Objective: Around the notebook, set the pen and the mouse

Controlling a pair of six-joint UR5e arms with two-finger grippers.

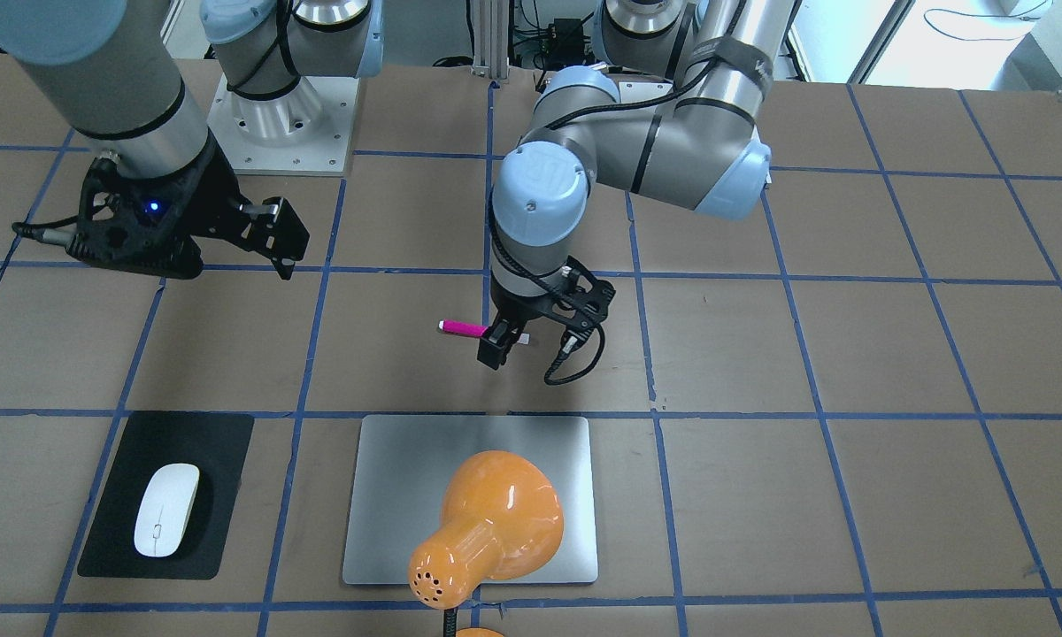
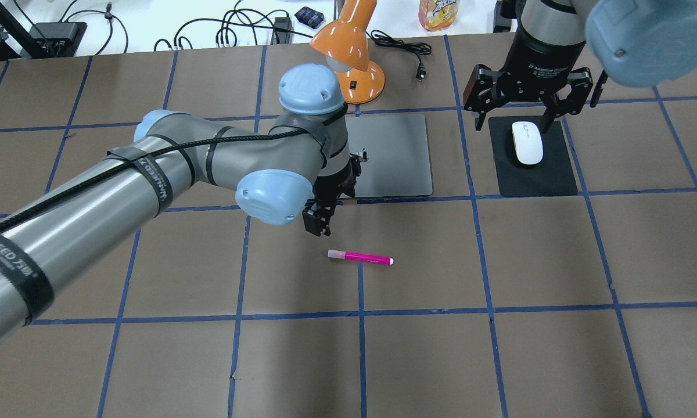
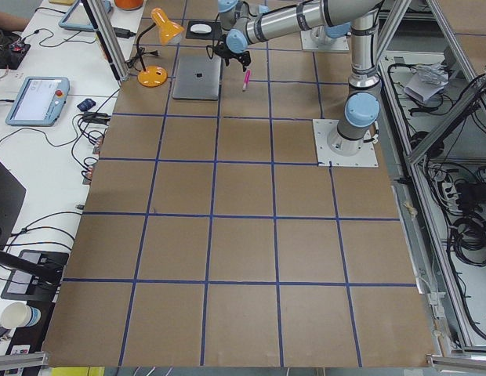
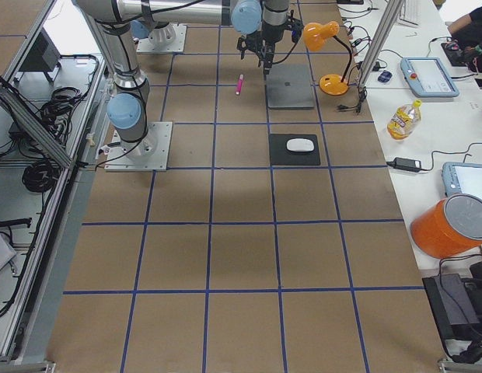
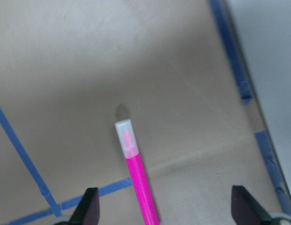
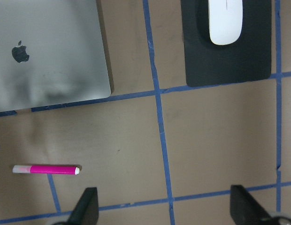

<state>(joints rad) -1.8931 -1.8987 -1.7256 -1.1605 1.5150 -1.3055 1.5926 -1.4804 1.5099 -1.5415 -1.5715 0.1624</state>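
The magenta pen [image 2: 360, 257] lies flat on the brown table, a short way in front of the silver notebook [image 2: 395, 157]. My left gripper [image 1: 501, 347] hovers over the pen's pale cap end. In the left wrist view the pen [image 5: 136, 178] runs up between the spread fingers of that open left gripper [image 5: 167, 208], touching neither. The white mouse [image 2: 527, 143] rests on a black mat [image 2: 537, 177] to the notebook's right. High above the table, just in front of the mat's near edge, my right gripper [image 2: 523, 113] is open and holds nothing.
An orange desk lamp [image 2: 351, 46] stands at the notebook's far edge, and its shade [image 1: 487, 522] covers part of the notebook in the front-facing view. Its cord and plug [image 2: 419, 72] trail on the table. A bottle [image 2: 437, 13] and cables sit on the white bench beyond.
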